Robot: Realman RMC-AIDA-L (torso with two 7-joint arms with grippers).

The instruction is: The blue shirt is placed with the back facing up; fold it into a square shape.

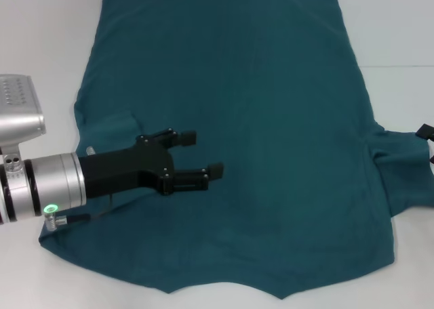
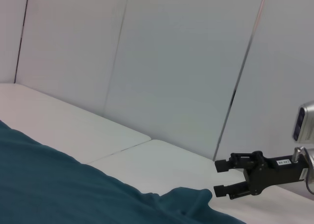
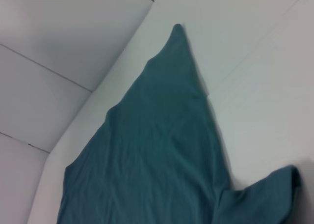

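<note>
Lengthwise, blue shirt [image 1: 271, 139]: hem far, collar near.

The left claw [image 1: 201, 154] hides part of the blue shirt [image 1: 271, 133]; the right claw [image 1: 427, 143] is cut off.

No text could be read anywhere; a small white label on the right gripper [image 2: 222, 179] in the left wrist view was too small to make out.
</note>
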